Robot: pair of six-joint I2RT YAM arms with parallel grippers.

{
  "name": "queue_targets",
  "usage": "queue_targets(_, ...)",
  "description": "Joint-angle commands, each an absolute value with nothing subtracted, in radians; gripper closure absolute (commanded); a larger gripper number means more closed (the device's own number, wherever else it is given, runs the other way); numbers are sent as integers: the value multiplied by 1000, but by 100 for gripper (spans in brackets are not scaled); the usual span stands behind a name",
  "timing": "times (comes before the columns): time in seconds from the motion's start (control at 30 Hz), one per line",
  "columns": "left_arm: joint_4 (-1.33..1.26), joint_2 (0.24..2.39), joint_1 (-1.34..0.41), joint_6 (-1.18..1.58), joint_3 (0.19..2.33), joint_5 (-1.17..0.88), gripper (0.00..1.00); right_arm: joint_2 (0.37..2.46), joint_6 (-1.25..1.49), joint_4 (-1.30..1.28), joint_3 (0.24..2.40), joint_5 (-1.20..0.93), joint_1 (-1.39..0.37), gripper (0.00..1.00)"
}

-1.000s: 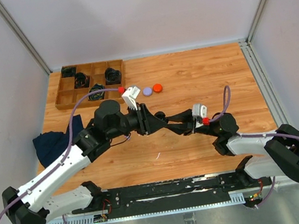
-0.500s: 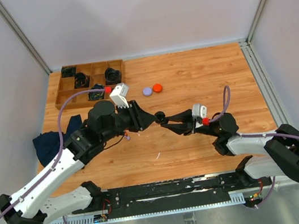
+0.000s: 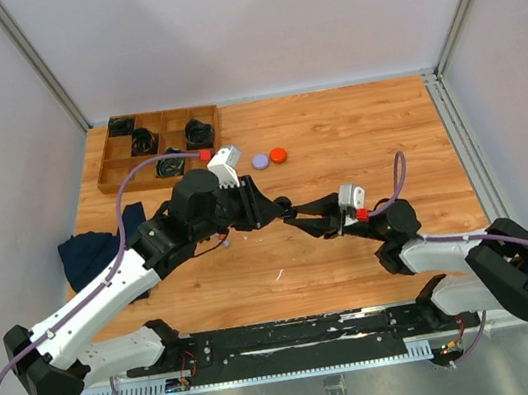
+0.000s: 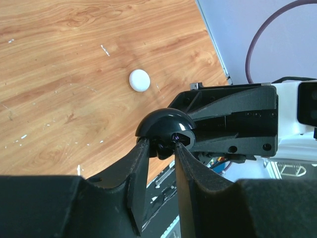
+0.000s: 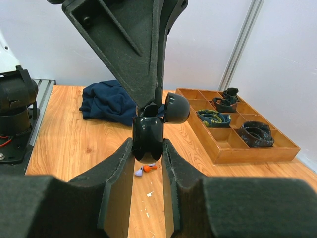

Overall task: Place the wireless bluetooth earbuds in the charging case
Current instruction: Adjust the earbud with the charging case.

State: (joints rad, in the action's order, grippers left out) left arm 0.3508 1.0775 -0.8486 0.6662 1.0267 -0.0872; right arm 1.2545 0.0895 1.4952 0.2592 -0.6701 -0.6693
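Observation:
The black charging case [image 5: 147,131] is clamped upright between my right gripper's [image 5: 147,145] fingers, its domed lid [image 5: 177,107] swung open. In the top view it hangs over the table's middle [image 3: 291,215], where both grippers meet. My left gripper [image 4: 161,148] comes down onto the case's open top [image 4: 164,124], its tips shut on a small dark earbud [image 4: 163,148]. One orange earbud [image 5: 152,167] and one purple earbud [image 5: 139,172] lie on the wood below the case; from above they show under the left arm [image 3: 223,244].
A wooden tray [image 3: 108,175] of rolled-up dark fabric bands stands at the back left. A dark blue cloth [image 3: 91,255] lies at the left edge. A purple round case [image 3: 260,161] and an orange round case [image 3: 278,154] sit behind the grippers. A white disc [image 4: 139,80] lies on the wood.
The left wrist swung a little to the left and then partly back, its tips staying at the case. The right arm and the case have not moved.

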Motion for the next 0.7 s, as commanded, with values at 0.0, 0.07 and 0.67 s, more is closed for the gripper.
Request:
queue_targets(0.0, 338, 1080, -856, 675, 1053, -126, 68, 1261, 70, 1547, 278, -680, -684, 96)
queue_targets(0.07, 334, 1081, -856, 674, 1052, -134, 70, 1263, 70, 1547, 281, -680, -684, 96)
queue_targets(0.67, 289, 1047, -856, 477, 1052, -165, 81, 1261, 72, 1547, 280, -693, -683, 96)
